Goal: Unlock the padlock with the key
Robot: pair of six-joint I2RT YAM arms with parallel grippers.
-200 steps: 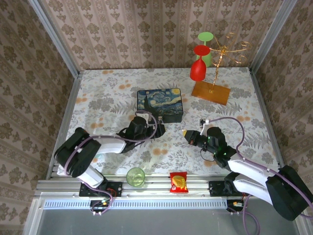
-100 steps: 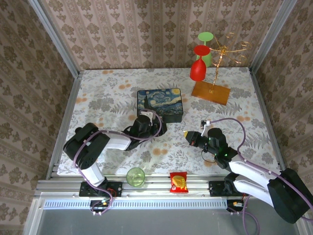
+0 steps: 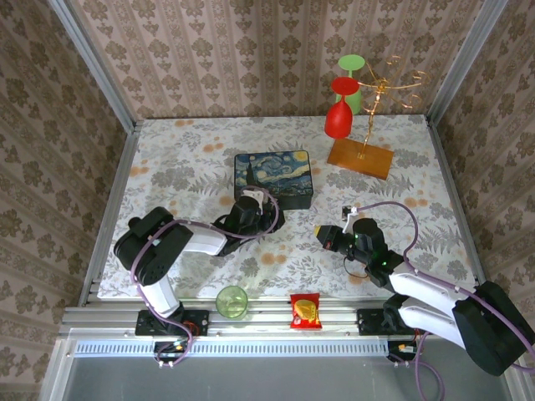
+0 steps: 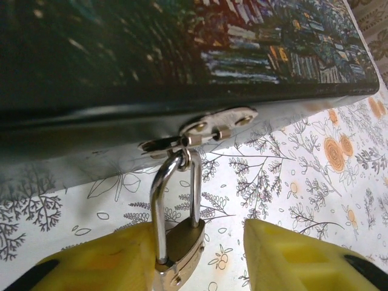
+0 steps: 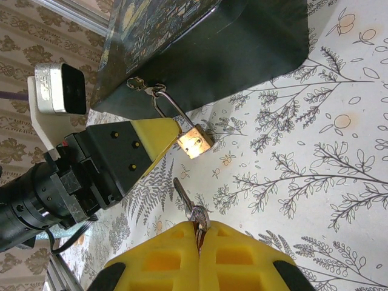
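Straddling the small brass-yellow padlock [image 4: 180,259] with the left gripper [image 4: 200,260], jaws part open: one yellow pad [image 4: 103,264] on its body, the other apart (no clamp yet). Hangs by a silvery shackle [image 4: 159,200] from the hasp [image 4: 212,126] on the near wall of the starry-night painted box [image 4: 182,48]. Pinches the thin silver key [image 5: 189,205] in the shut right gripper [image 5: 199,245], near that wall. Next, probably: clamp the body, aim blade at keyhole.
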